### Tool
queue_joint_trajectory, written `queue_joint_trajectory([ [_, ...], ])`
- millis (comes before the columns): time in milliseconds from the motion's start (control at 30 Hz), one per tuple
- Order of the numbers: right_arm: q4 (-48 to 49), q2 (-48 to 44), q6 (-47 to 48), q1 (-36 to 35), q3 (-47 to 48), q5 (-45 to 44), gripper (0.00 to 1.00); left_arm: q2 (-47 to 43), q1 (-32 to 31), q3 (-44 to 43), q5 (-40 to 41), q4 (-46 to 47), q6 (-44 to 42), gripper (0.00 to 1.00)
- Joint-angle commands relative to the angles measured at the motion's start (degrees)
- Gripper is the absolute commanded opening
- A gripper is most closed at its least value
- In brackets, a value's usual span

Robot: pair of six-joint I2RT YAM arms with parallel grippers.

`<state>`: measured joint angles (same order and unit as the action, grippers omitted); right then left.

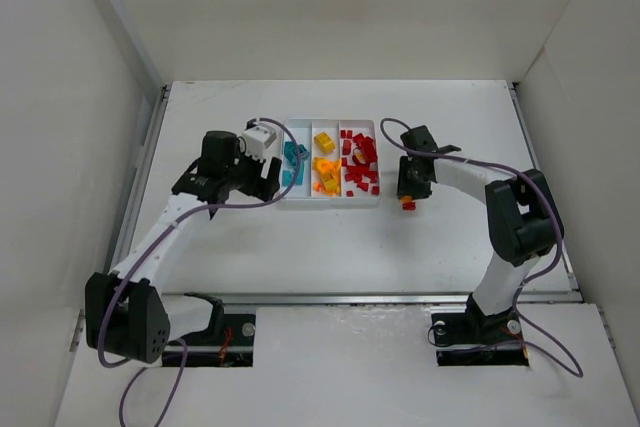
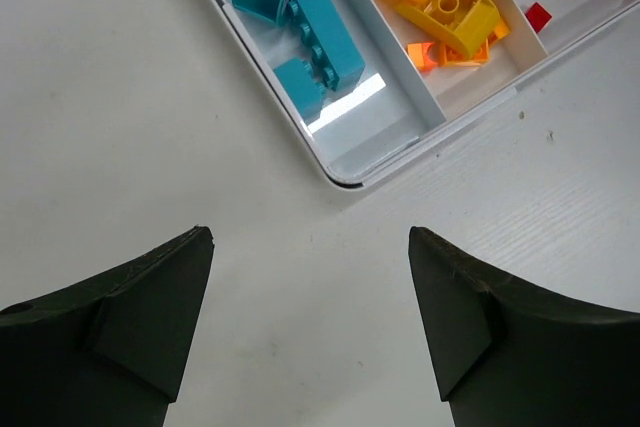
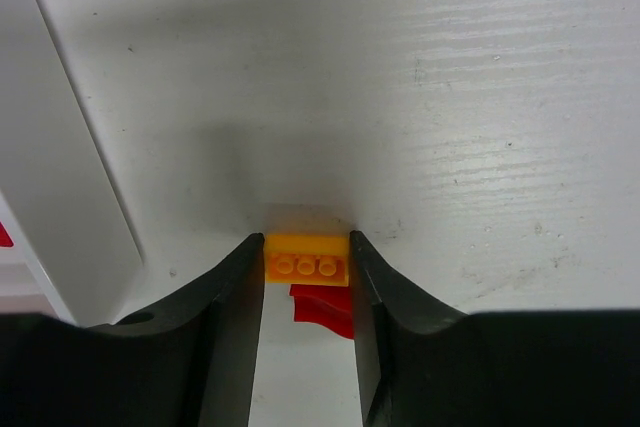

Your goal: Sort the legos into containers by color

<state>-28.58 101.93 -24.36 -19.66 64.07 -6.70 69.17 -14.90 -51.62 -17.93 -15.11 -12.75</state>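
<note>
Our right gripper [image 3: 307,269] has its jaws pinched on an orange brick [image 3: 306,259] with a red brick [image 3: 325,309] beneath, just right of the tray [image 1: 330,203], probably to split the colours. Our left gripper [image 2: 310,292] hovers beside the teal compartment [image 2: 372,119], jaws wide and empty.

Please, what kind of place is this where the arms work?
Probably a robotics lab test cell: a white table enclosed by plain white walls, two robot arms bolted at its near edge, and a tray of sorted legos.
</note>
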Motion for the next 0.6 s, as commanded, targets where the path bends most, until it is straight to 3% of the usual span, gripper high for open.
queue_joint_trajectory([
  [0, -0.87, 0.03, -1.48, -0.91, 1.58, -0.60, 0.25, -5.00, 1.27, 2.13, 0.36, 2.19, 0.54, 0.77],
  [33, -0.87, 0.02, -1.48, -0.91, 1.58, -0.60, 0.21, -5.62, 1.27, 2.13, 0.96, 2.19, 0.54, 0.77],
  [267, -4.29, -6.38, -1.48, -2.83, 7.28, -7.78, 0.17, -10.18, 3.02, 5.74, 0.44, 2.81, 0.01, 0.77],
  [333, -7.17, -7.88, -1.48, -8.42, 12.09, -16.47, 0.17, -10.80, 3.55, 6.44, -0.08, 3.42, 0.01, 0.77],
  [433, -7.90, -7.89, -0.08, -16.25, 16.16, -22.21, 0.17, -11.42, 4.17, 6.97, -0.08, 3.42, 0.62, 0.77],
  [567, -2.81, -2.01, 5.63, -20.50, 20.82, -13.53, 0.17, -11.95, 4.70, 6.97, -0.08, 4.04, 0.62, 0.77],
])
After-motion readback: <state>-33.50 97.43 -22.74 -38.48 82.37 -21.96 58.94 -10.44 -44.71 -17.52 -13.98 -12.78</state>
